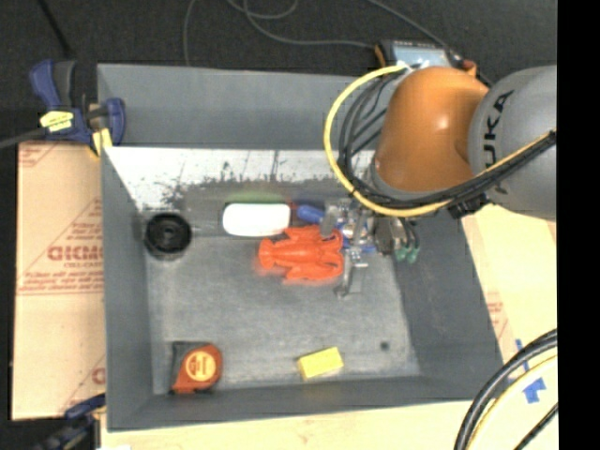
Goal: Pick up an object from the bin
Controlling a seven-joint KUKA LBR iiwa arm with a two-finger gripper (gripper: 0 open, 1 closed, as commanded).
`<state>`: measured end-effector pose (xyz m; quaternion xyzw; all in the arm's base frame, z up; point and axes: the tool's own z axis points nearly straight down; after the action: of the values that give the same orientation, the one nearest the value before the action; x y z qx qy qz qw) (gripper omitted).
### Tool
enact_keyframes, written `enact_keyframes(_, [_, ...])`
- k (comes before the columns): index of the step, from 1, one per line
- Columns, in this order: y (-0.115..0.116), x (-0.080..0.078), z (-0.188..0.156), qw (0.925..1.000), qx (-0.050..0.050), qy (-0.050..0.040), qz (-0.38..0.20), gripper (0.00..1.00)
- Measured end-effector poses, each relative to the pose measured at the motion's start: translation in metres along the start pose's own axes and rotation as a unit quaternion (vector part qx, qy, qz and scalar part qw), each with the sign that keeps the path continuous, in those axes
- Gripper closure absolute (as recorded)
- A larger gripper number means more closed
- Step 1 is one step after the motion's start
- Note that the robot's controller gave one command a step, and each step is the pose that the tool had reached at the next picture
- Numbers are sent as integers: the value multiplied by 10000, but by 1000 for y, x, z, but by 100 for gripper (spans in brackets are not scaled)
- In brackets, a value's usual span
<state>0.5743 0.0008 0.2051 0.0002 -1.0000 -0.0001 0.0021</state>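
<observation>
L→R: black round cap [167, 234] far-left, orange tape measure [197, 367] near-left corner, white oval thing [255, 219] mid-far w/ smth green behind it. orange plastic toy [300, 254] lies centre, just right of the oval; yellow block [320, 364] near side. gripper [349, 256] sits at toy's right end, touching or v. close. Can't tell if it's open or shut, or has hold of anything, as wrist + cables block it. IMO step = grasp on toy: centre over a narrow part, descend straight, close fully before lift, keep clear of blue bit [309, 214] on far side. Toy's right end hidden, shape unclear.
</observation>
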Motion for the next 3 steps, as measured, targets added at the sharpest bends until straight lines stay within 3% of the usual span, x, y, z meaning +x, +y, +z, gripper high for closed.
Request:
enact_keyframes(1, [0,-2,-5,10000,0,-40,0,0])
enact_keyframes(2, [6,-42,37,9999,-3,-107,52,0])
enact_keyframes(3, [2,-25,83,9993,-6,-43,367,0])
